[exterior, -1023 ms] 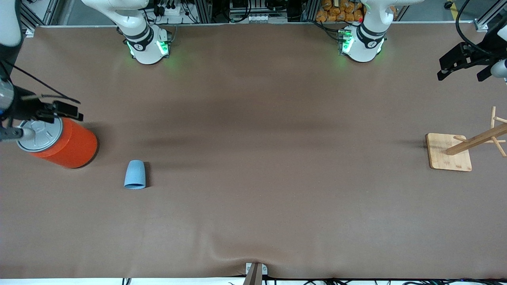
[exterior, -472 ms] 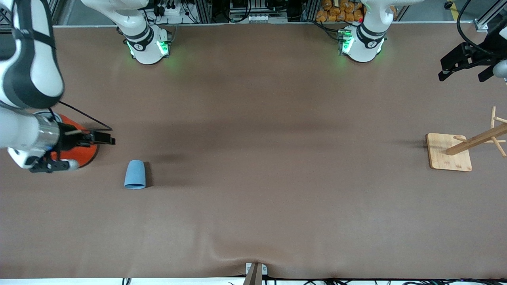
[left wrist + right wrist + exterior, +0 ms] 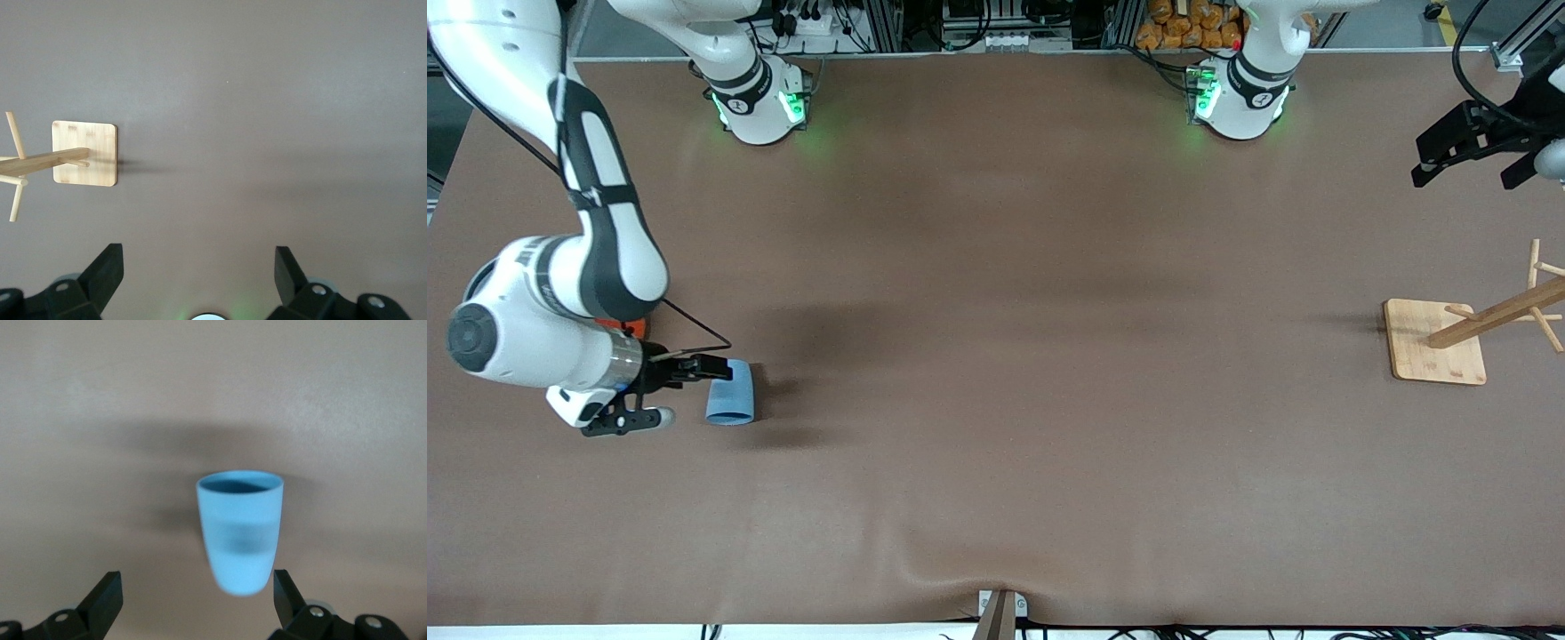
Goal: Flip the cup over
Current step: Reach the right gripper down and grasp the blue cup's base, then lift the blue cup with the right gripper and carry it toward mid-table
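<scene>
The small light-blue cup (image 3: 730,396) lies on its side on the brown table toward the right arm's end, its wide rim nearer the front camera. In the right wrist view the cup (image 3: 241,530) shows its darker blue inside, and its closed base reaches in between my fingertips, close to one finger. My right gripper (image 3: 681,392) is open, still above the cup, and holds nothing (image 3: 197,589). My left gripper (image 3: 1467,169) is open and empty, up over the left arm's end of the table (image 3: 198,267).
The orange can (image 3: 628,327) is almost wholly hidden by the right arm; only a sliver shows. A wooden rack on a square base (image 3: 1433,342) stands at the left arm's end and also shows in the left wrist view (image 3: 85,153).
The right arm has swung from over the orange can down toward the cup, and its gripper is still above the cup. The cup has not moved. The left arm has barely moved.
</scene>
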Available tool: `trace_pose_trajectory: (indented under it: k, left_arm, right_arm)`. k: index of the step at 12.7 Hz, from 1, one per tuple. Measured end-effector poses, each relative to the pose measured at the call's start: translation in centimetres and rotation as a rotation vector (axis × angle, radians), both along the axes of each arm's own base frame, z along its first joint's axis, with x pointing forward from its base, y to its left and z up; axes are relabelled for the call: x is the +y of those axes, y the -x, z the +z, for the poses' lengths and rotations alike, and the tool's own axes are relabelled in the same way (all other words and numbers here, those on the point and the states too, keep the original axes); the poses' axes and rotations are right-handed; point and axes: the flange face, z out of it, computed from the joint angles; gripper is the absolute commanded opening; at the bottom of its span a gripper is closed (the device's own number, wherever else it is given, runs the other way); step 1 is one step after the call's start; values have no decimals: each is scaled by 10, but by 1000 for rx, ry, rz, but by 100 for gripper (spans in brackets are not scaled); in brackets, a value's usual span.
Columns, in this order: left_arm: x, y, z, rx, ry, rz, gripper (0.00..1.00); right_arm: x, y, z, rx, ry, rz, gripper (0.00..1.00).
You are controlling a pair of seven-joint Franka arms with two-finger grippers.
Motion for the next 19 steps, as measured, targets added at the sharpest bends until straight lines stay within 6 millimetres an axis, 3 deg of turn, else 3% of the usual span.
trace_pose_trajectory:
  k: [3,7,12,13,14,15,19]
  left_arm:
    - [0,-3,-3,3,1,0,100]
    - [0,5,9,-18,0,-17,100]
    - [4,7,12,-22,-1,-35,100]
    - [9,7,12,-22,-1,-26,100]
    - [16,6,12,-22,0,-16,100]
    - [23,6,12,-23,0,-14,100]
    - [46,7,12,-18,2,-47,100]
  right_arm:
    - [8,5,-24,-43,38,46,100]
    - [10,10,-70,0,60,69,100]
    - [11,10,-111,-13,95,104,100]
    - [13,11,-117,-14,97,108,65]
    - [15,11,-119,-14,98,114,23]
    - [19,11,-119,-14,99,120,14]
    - [29,12,-117,-17,95,239,14]
